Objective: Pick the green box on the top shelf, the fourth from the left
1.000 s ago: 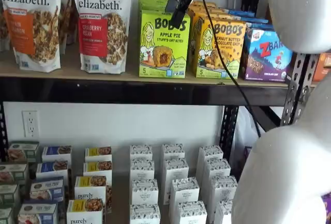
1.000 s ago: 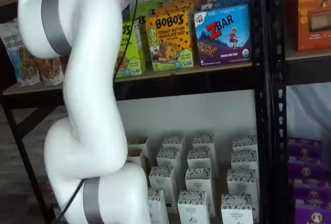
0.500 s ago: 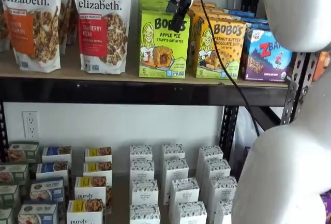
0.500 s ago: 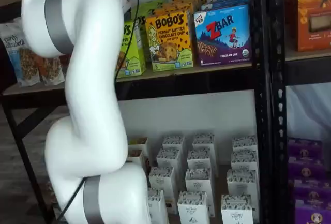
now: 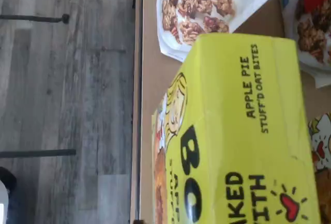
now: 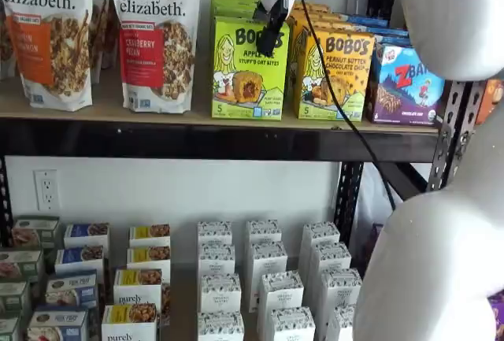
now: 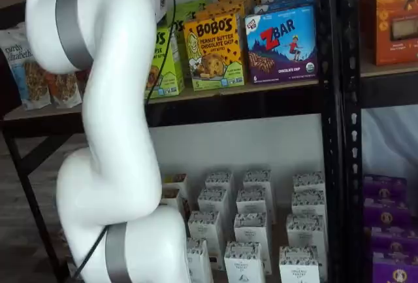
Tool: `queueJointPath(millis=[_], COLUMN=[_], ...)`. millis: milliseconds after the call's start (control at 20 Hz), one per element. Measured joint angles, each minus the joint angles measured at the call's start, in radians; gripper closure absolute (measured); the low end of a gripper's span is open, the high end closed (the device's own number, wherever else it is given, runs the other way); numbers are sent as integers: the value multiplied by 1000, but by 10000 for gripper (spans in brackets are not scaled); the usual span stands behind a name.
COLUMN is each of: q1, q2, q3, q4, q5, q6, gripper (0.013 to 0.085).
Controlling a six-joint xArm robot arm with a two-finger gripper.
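The green box (image 6: pixel 248 65), a lime-green Bobo's Apple Pie carton, stands upright at the front of the top shelf (image 6: pixel 197 140) with more green cartons behind it. My gripper (image 6: pixel 269 42) hangs from the view's top edge, its black fingers seen side-on in front of the box's upper right part. No gap or grip can be made out. In a shelf view the arm hides most of the green box (image 7: pixel 166 61). The wrist view shows the box's top and front (image 5: pixel 243 131) close up at the shelf's edge.
Purely Elizabeth granola bags (image 6: pixel 157 34) stand left of the green box. A yellow-orange Bobo's box (image 6: pixel 335 73) stands just to its right, then a blue ZBar box (image 6: pixel 405 81). A black cable (image 6: pixel 339 97) hangs past them. White cartons (image 6: pixel 264 278) fill the lower shelf. My white arm (image 6: pixel 441 239) fills the right.
The gripper has moved a little lower, so its black fingers lie further down over the green box's upper front. The boxes have not moved.
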Motion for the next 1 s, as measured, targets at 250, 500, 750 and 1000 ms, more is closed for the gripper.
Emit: queueJointPath(millis=[250,500,750,1000], q1=[3,5,10,14], q2=[-2,0,-1,-6], q3=[13,10,12,20], q4=[2,5,2,2], q5=[-8,0,-1,-9], q6=[0,2,7,10], gripper=[250,330,330,450])
